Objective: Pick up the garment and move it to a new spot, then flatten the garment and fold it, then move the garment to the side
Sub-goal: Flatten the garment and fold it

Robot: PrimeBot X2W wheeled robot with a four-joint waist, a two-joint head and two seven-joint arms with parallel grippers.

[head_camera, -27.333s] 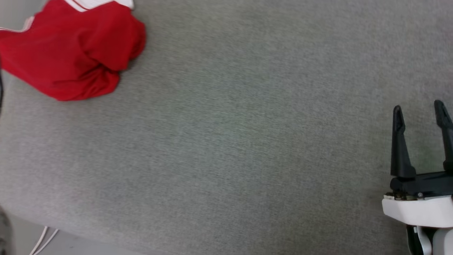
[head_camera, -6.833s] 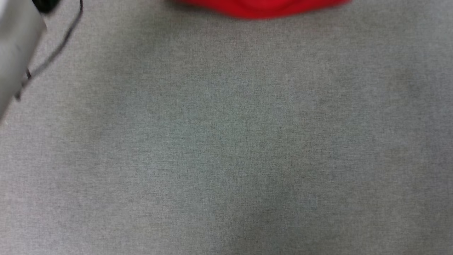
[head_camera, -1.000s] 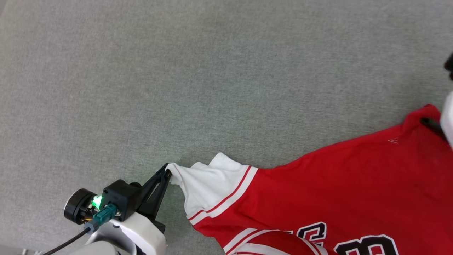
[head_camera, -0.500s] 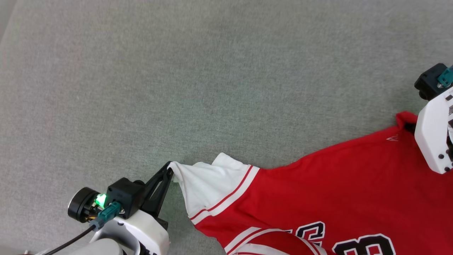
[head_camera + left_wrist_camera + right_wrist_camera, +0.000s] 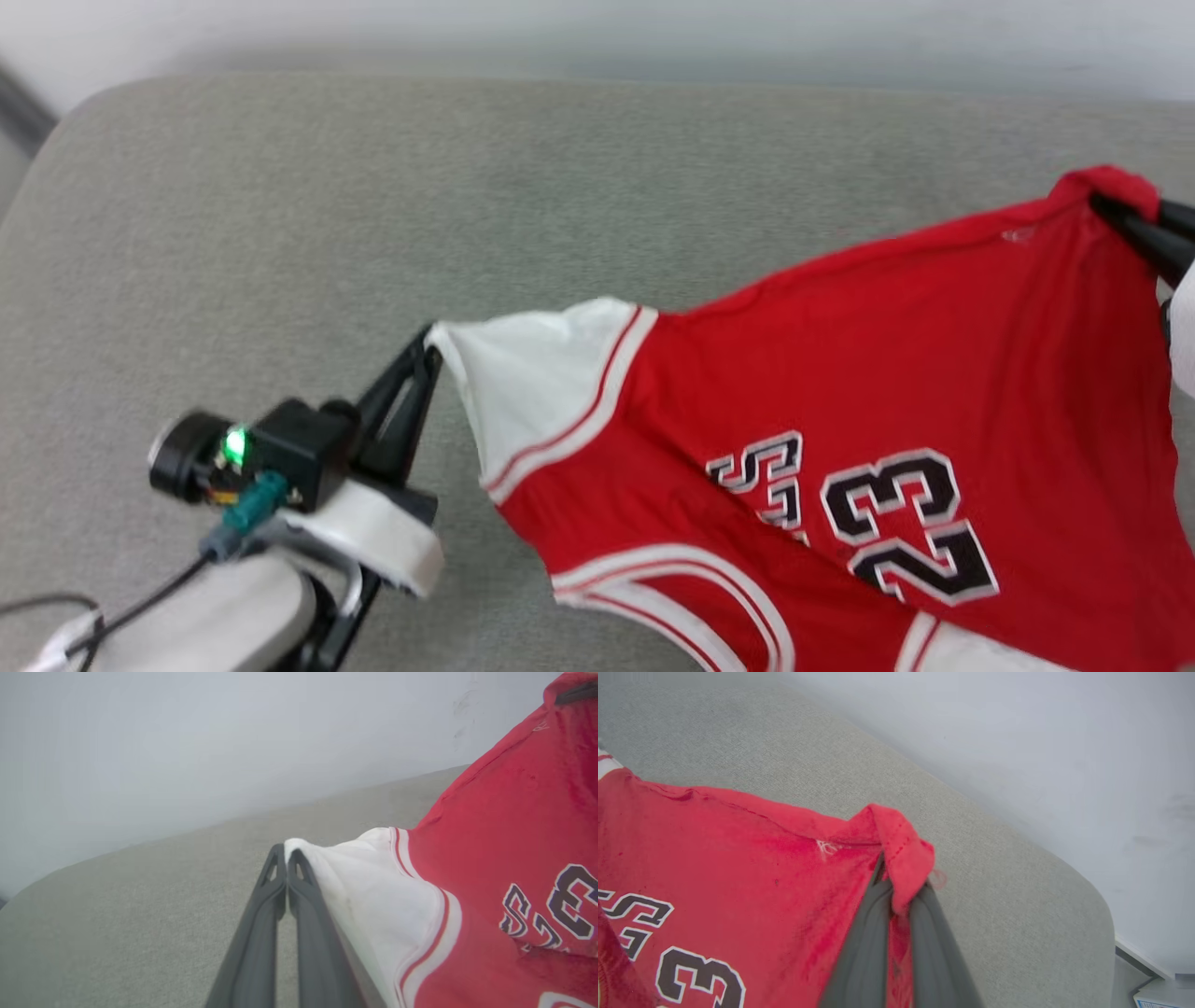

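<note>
The garment (image 5: 840, 392) is a red shirt with white sleeves and a black "23" print, stretched between both grippers and lifted off the grey surface. My left gripper (image 5: 428, 342) is shut on the tip of the white sleeve (image 5: 532, 383). In the left wrist view the left gripper (image 5: 287, 851) pinches the sleeve (image 5: 373, 877) at its fingertips. My right gripper (image 5: 1106, 207) is shut on a red corner of the garment at the far right. In the right wrist view the right gripper (image 5: 892, 882) has the red hem corner (image 5: 901, 849) folded over its fingers.
The grey fabric-covered surface (image 5: 280, 233) spreads below the garment, with its rounded far edge (image 5: 560, 79) against a pale wall (image 5: 653, 28). A black cable (image 5: 112, 616) trails from my left wrist. A rounded corner of the surface (image 5: 1087, 896) lies right of the right gripper.
The right gripper has risen with the garment, pulling it taut and lifting the "23" print into sight. The right gripper has shut on the red corner. The head camera has tilted up to the wall.
</note>
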